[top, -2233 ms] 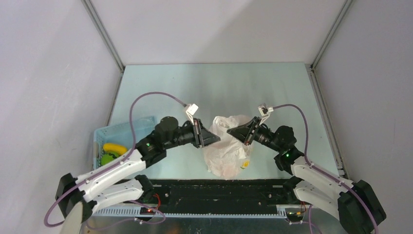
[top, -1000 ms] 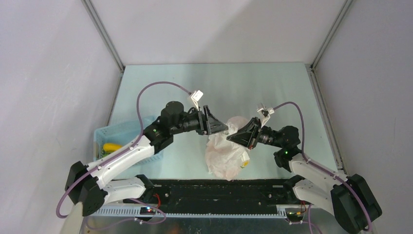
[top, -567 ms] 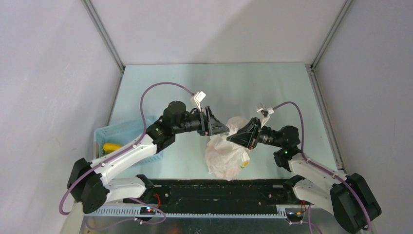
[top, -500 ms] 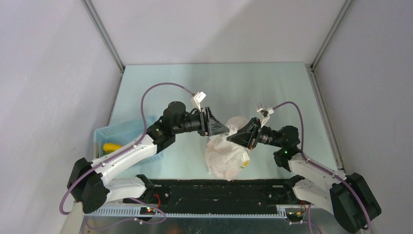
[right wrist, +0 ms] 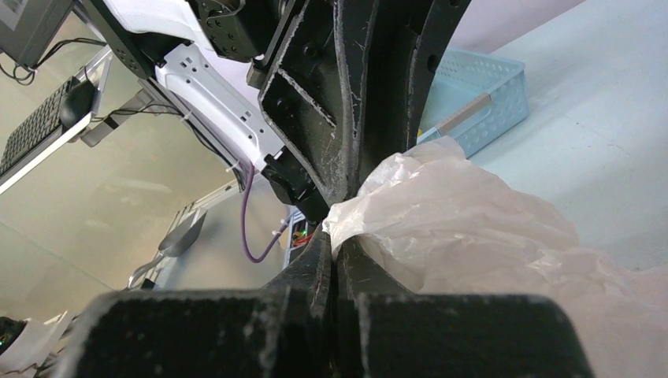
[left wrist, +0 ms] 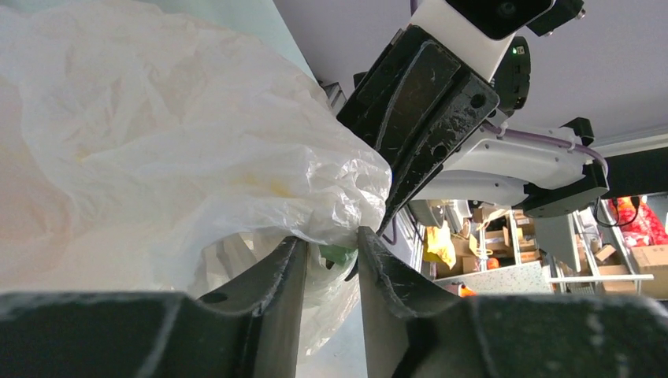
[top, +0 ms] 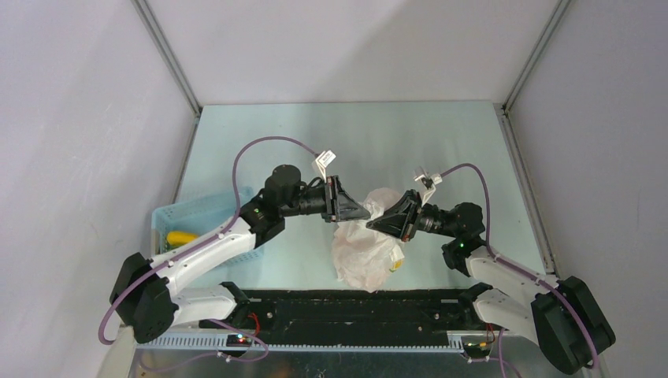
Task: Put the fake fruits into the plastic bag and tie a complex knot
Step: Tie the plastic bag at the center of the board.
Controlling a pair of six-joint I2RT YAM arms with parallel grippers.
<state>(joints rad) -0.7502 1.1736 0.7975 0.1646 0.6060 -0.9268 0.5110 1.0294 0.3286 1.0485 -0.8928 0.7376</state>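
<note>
A robotics lab; grey-panelled booth walls, a desk keyboard, cardboard boxes beyond.

Readable text: none was found in any of the three views.
Plastic bag: only faint yellow-green printed marks were seen, and no letters or numbers could be made out on them.
Boxes: some were caught in the background of the left wrist view, but any print on them was too small and blurred to be read.
</note>
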